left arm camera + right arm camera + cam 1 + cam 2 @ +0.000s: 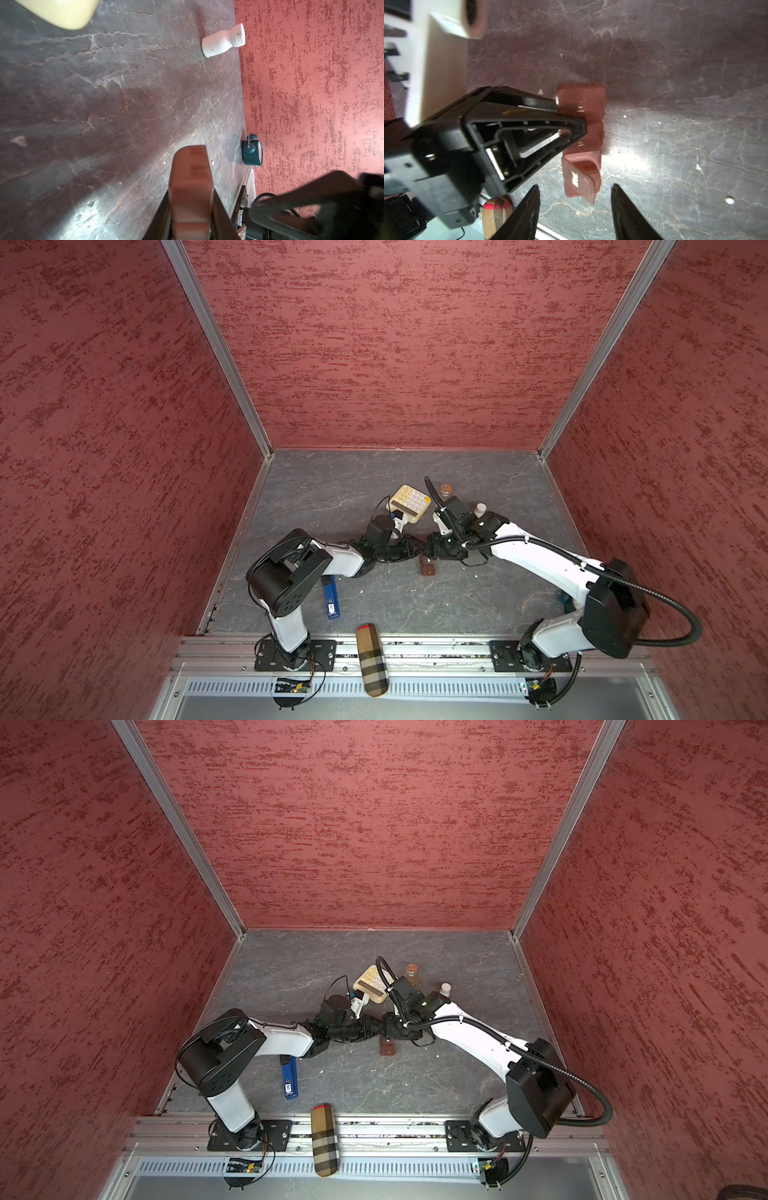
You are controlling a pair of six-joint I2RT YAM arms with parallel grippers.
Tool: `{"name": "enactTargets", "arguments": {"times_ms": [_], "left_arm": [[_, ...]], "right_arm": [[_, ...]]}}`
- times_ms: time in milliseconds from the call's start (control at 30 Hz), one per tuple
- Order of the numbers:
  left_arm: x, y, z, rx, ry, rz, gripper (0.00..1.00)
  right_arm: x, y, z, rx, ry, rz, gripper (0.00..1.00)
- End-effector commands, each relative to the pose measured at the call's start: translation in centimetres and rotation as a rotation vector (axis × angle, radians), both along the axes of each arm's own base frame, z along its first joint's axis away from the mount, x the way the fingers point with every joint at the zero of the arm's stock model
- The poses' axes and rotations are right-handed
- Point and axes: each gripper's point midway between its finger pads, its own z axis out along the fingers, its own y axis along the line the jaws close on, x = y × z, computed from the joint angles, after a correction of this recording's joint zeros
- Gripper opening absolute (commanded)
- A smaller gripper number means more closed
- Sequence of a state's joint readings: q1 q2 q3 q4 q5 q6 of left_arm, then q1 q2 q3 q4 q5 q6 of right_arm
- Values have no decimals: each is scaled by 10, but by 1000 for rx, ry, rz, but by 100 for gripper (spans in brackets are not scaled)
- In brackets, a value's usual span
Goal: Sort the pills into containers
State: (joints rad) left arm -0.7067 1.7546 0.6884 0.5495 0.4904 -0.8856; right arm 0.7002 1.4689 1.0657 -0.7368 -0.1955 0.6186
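Closest in, the right gripper stood empty, jaws spread wide, straddling the near end of the brown strip of containers; one lid there looked flipped up; the left gripper was clamped on the strip farther along; I reckoned the two grippers, nearly nose to nose, might knock together, or a push on that lid might twist the strip from the pinch; the pills, white specks loose on the surface, could easily be flicked away.
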Motion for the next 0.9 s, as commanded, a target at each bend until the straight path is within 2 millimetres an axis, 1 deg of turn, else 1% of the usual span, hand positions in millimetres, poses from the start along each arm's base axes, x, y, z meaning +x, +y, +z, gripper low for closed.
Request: {"name": "enactTargets", "arguments": {"times_ms": [0, 133, 167, 267, 367, 500, 533, 600, 733, 867], "left_arm": [[1, -1, 12, -41, -27, -9, 8], [1, -1, 13, -48, -28, -11, 8], [1, -1, 13, -49, -27, -10, 8], [1, -1, 11, -51, -23, -10, 8], [2, -2, 10, -53, -21, -9, 8], [2, -3, 8, -57, -15, -10, 8], [3, -3, 7, -59, -14, -9, 8], [3, -3, 7, -66, -12, -9, 8], [2, -4, 8, -73, -12, -9, 8], [3, -3, 9, -71, -14, -8, 8]], "right_arm": [[4, 8, 4, 69, -11, -3, 54], [2, 8, -2, 92, 12, -1, 50], [1, 10, 7, 122, -6, 4, 49], [-2, 18, 11, 175, -2, 29, 46], [-3, 26, 22, 230, -14, 57, 42], [-5, 35, 42, 307, -44, 89, 41], [-7, 37, 44, 324, -42, 95, 41], [-8, 41, 43, 350, -28, 100, 42], [-11, 45, 29, 365, 5, 99, 42], [-10, 49, 23, 383, 16, 103, 41]]}}
